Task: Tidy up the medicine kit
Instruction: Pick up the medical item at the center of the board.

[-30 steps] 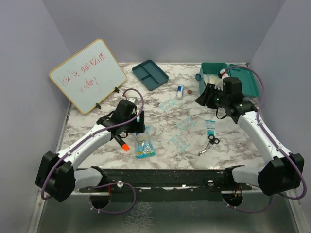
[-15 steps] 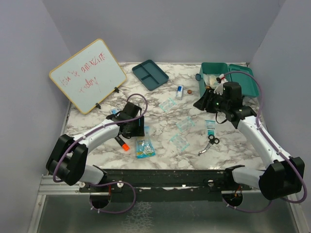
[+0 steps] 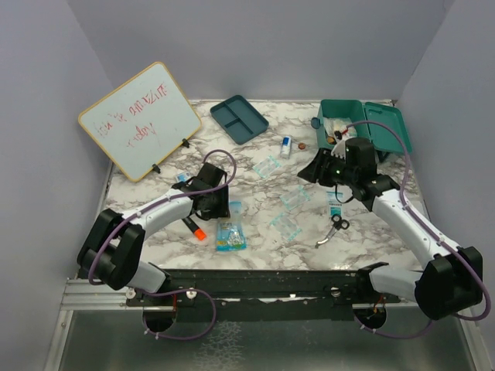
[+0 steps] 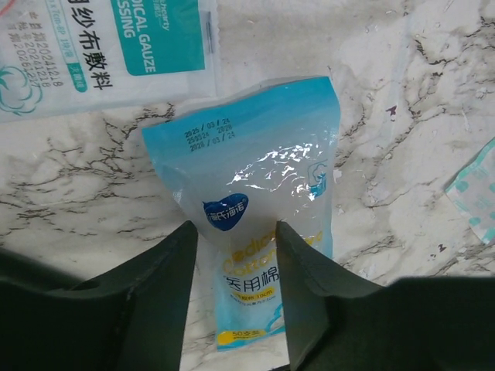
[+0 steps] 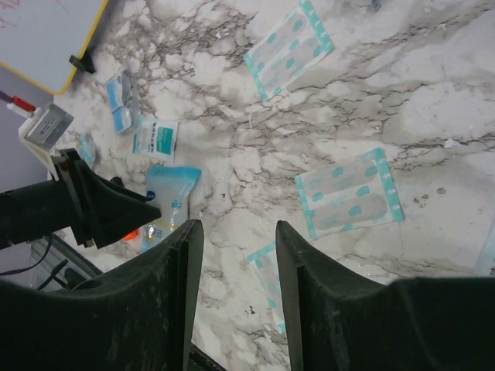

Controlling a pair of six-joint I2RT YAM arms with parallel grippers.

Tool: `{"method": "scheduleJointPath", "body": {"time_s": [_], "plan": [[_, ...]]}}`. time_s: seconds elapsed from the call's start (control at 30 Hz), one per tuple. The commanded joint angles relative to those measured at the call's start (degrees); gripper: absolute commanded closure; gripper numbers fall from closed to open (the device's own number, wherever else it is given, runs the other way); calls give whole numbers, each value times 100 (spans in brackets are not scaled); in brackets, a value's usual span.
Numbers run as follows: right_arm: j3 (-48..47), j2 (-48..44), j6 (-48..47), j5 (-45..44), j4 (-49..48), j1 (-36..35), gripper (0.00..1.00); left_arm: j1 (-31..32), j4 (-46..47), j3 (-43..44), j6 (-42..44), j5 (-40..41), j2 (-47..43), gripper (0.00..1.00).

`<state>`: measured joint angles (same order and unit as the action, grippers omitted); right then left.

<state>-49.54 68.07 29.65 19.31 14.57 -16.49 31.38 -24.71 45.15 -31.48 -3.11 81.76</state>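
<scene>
Since a second earlier, the left arm has stretched forward and lowered its left pincer to the bench, closing partway. Meanwhile the right arm has drawn back from the medicine kit toward the middle. In the top view the kit sits at the far right corner with its lid thrown open. A few pale items are already inside, though what they are is too small to tell. Much is still scattered outside it: plasters, scissors, a small bottle and an orange-capped marker. The divided tray lies bare by the whiteboard. In the left wrist view the fingers stand apart astride a blue pouch, with no firm pinch to be seen, and a gauze packet lies just beyond it. In the right wrist view the right pincer hangs open and empty above the marble, looking across at more plasters and the same pouch. Judged from all this, the sorting looks barely begun, with most supplies still to be carried to the kit.
</scene>
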Motion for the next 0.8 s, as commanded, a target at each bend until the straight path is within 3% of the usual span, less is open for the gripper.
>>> {"method": "scheduleJointPath", "body": {"time_s": [0.0,0.13,0.3,0.63,0.77], "plan": [[-85,-12,156,-40,-174,-305,53,17,272,-162,-118,-369,154,61],[-118,-31,278,1,-259,-510,53,18,347,-165,-113,-514,72,85],[-44,-26,431,116,-459,-681,52,18,420,-76,-56,-887,-114,100],[247,87,898,251,-1194,-1204,48,18,1034,185,-635,-1616,-805,100],[291,94,1061,134,-1334,-1343,46,18,1394,276,-1014,-1567,-1210,100]]}}
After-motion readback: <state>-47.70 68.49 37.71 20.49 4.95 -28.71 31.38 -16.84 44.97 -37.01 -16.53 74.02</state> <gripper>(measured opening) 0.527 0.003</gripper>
